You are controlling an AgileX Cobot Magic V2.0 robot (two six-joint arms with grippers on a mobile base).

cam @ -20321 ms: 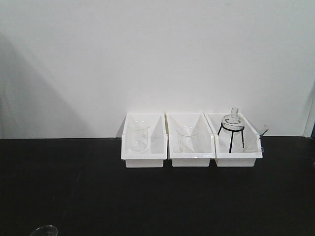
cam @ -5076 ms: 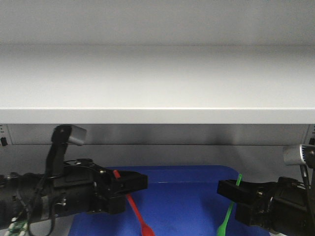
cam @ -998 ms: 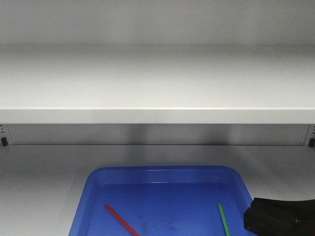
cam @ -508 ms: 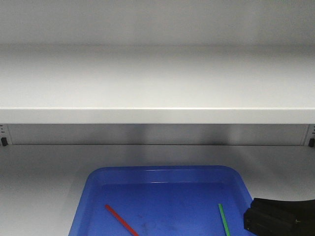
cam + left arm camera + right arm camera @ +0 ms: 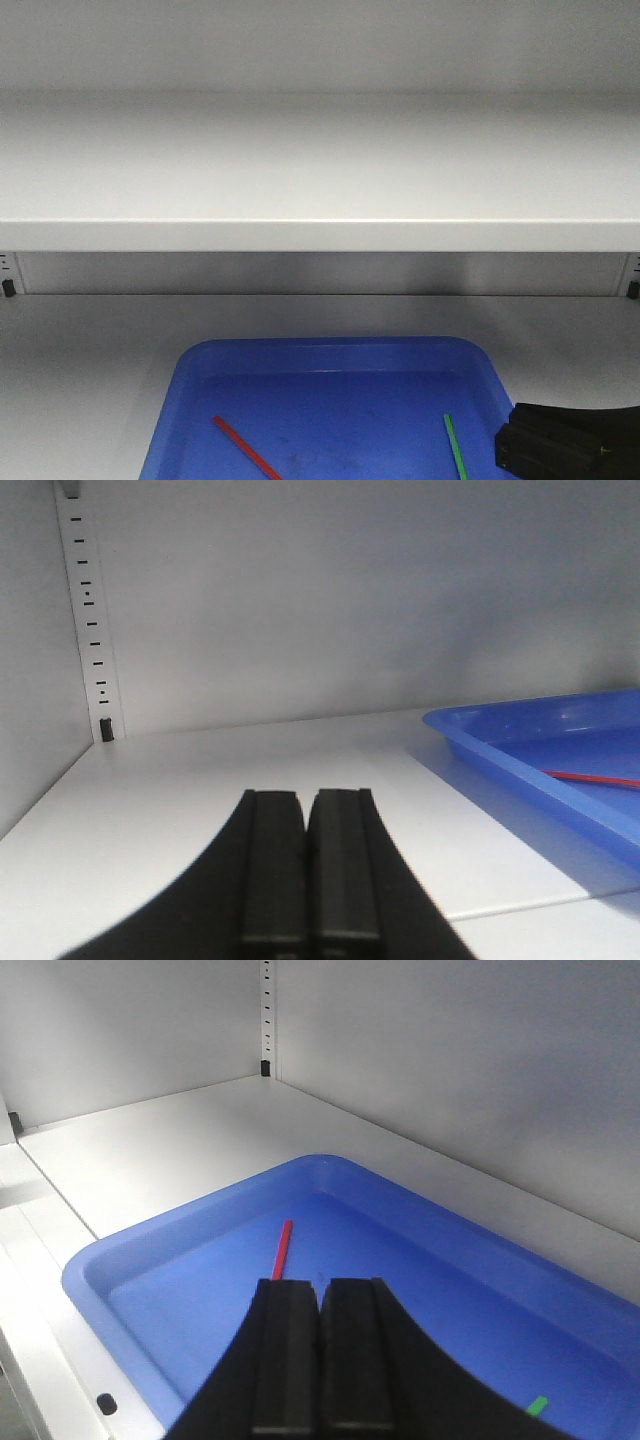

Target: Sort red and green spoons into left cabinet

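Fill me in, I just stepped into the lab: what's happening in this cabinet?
Nothing is being held. The red spoon and green spoon lie apart in a blue tray on the cabinet floor, under its white shelf. The right gripper hovers over the tray, shut and empty; the left gripper, also shut, sits beside the tray.

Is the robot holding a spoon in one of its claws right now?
No. Both the left claw and right claw are shut on nothing. The red spoon and green spoon lie in the blue tray.

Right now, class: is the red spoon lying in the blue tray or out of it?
In. The red spoon lies flat on the blue tray floor, inside its raised rim; no pincer holds it.
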